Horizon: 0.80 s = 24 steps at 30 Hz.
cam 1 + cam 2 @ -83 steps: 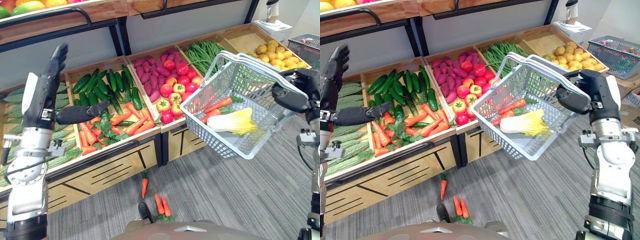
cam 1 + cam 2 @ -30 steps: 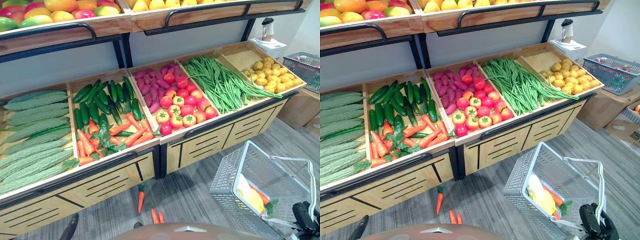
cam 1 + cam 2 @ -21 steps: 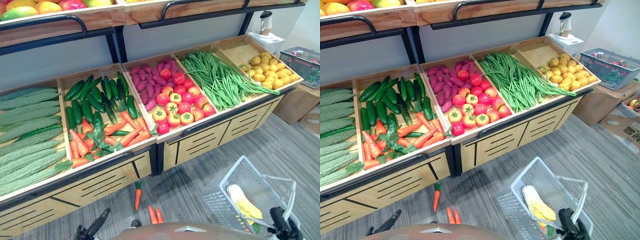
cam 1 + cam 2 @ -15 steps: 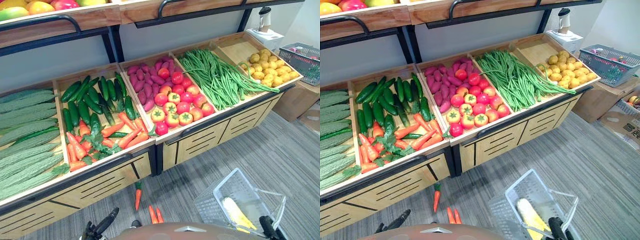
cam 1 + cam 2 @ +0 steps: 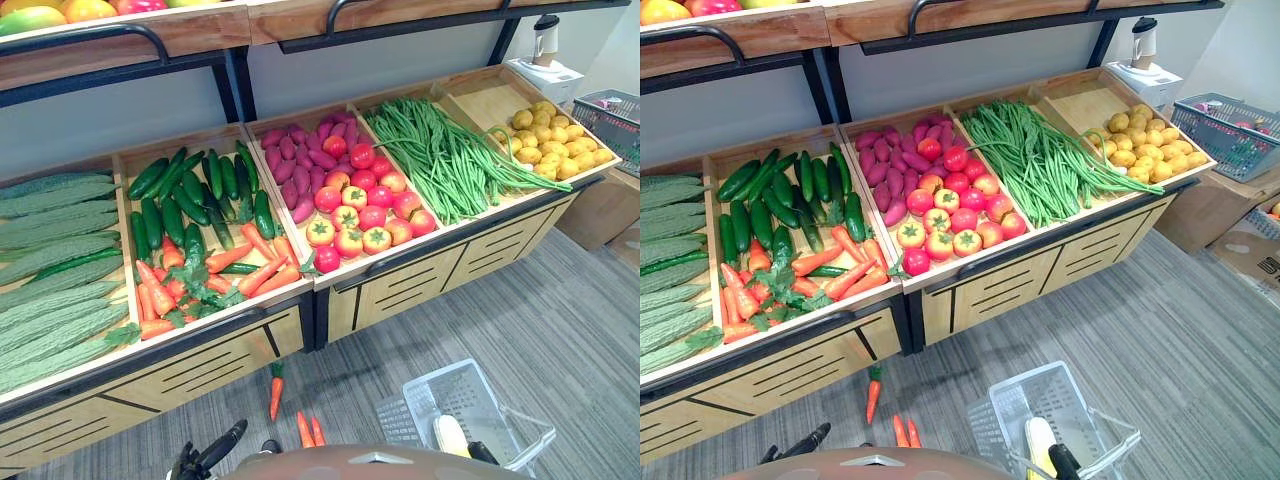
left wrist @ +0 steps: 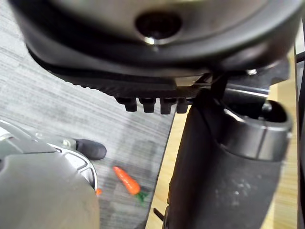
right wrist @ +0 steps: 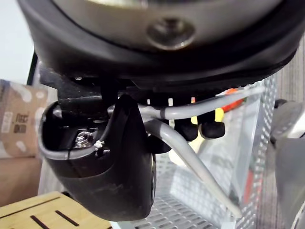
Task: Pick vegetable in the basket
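Right fingers [image 7: 212,128] curled round basket handle [image 7: 190,161]; grey carpet [image 5: 560,320].

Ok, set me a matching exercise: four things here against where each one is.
1 green beans
2 loose carrots
3 basket
4 tomatoes

A on the floor by the stand
B handle held in the right hand
C in the bin with the purple sweet potatoes
D in the bin beside the yellow round produce

Pairs: 1-D, 2-A, 3-B, 4-C
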Tool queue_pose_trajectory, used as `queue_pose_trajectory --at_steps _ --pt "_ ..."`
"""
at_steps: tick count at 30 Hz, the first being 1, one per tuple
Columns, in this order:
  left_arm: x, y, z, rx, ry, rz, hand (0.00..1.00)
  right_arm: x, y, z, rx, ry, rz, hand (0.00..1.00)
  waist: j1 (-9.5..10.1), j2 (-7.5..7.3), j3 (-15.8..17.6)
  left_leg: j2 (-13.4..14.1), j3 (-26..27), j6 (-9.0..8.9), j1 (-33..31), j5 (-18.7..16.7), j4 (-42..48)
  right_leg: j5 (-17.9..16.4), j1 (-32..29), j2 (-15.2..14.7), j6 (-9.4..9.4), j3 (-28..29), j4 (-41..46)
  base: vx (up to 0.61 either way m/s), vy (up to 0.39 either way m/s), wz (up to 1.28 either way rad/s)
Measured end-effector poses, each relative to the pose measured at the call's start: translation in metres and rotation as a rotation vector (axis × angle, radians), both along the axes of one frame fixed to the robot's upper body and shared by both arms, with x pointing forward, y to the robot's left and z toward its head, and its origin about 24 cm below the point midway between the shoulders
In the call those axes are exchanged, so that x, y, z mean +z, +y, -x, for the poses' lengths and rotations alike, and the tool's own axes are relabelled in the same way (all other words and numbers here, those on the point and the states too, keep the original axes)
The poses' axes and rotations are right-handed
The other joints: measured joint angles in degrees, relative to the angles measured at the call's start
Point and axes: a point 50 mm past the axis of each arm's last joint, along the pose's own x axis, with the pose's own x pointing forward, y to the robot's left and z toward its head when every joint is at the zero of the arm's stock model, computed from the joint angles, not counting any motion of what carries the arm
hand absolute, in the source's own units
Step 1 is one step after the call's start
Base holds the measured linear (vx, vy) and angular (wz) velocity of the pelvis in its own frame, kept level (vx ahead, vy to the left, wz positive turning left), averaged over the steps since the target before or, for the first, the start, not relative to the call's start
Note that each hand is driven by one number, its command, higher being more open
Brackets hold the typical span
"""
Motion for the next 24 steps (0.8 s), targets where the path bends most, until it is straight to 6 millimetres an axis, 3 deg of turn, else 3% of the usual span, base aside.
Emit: queue_pose_trajectory --at_steps 6,11,13,15,17,19,21,23,24 --pt "-0.001 0.005 0.003 -0.007 0.029 -0.009 1.00 -0.007 0.009 0.009 -0.026 0.042 -0.050 0.00 0.10 -1.30 1.14 -0.16 0.87 -0.61 2.73 -1.38 0.03 0.05 1.83 -0.06 -0.07 1.32 0.55 0.06 0.005 -0.08" --pt "-0.001 0.005 0.001 -0.012 0.029 -0.014 1.00 -0.007 0.006 0.012 -0.030 0.046 -0.051 0.00 -0.10 -0.51 2.93 1.84 4.11 -1.07 7.13 -4.74 1.54 0.11 -0.49 0.92 -0.14 6.02 11.29 0.03 0.017 -0.31" --pt "0.000 0.007 -0.003 -0.031 0.025 -0.027 1.00 -0.007 0.007 0.015 -0.030 0.048 -0.058 0.00 0.00 -0.84 3.99 3.81 5.14 -1.12 6.79 -8.53 7.56 0.61 -2.29 1.20 0.21 7.47 17.24 0.04 -0.022 -0.34" --pt "0.001 0.009 -0.008 -0.032 0.013 -0.037 1.00 -0.006 0.007 0.028 -0.047 0.066 -0.061 0.00 -0.07 -0.62 4.58 7.37 6.00 -1.76 5.49 -15.05 17.73 0.89 -3.52 2.15 0.70 8.55 23.00 0.08 -0.015 -0.30" --pt "0.002 0.010 -0.011 -0.034 0.002 -0.044 1.00 -0.006 0.009 0.040 -0.066 0.088 -0.069 0.00 -0.06 -0.65 4.52 9.94 6.24 -1.86 4.35 -18.75 23.74 1.03 -4.59 3.03 0.96 8.65 26.24 0.09 0.015 -0.21" --pt "0.003 0.011 -0.015 -0.037 -0.009 -0.047 1.00 -0.005 0.010 0.051 -0.092 0.101 -0.076 0.00 -0.32 -0.42 4.39 11.60 6.57 -1.90 3.55 -20.87 27.96 0.91 -6.30 3.35 1.13 8.59 30.09 0.09 0.040 -0.20" --pt "0.004 0.014 -0.017 -0.048 -0.010 -0.060 1.00 -0.004 0.012 0.067 -0.138 0.128 -0.085 0.00 -1.64 -1.26 4.46 12.48 7.16 -1.73 3.84 -23.07 31.08 -2.40 -7.74 3.13 1.33 9.00 33.89 0.08 0.033 -0.17" --pt "0.005 0.015 -0.024 -0.080 -0.016 -0.073 1.00 -0.002 0.014 0.079 -0.178 0.150 -0.091 0.00 -1.96 -1.17 4.49 14.42 8.71 -2.40 3.86 -24.85 34.22 -4.81 -9.52 3.68 1.23 9.03 32.24 0.09 -0.007 -0.41" --pt "0.005 0.015 -0.028 -0.084 -0.025 -0.074 1.00 -0.002 0.017 0.084 -0.183 0.163 -0.099 0.00 -2.80 -0.96 4.56 16.70 10.11 -3.37 3.90 -26.10 37.15 -5.02 -9.18 4.90 1.27 9.00 29.99 0.10 -0.033 -0.59"
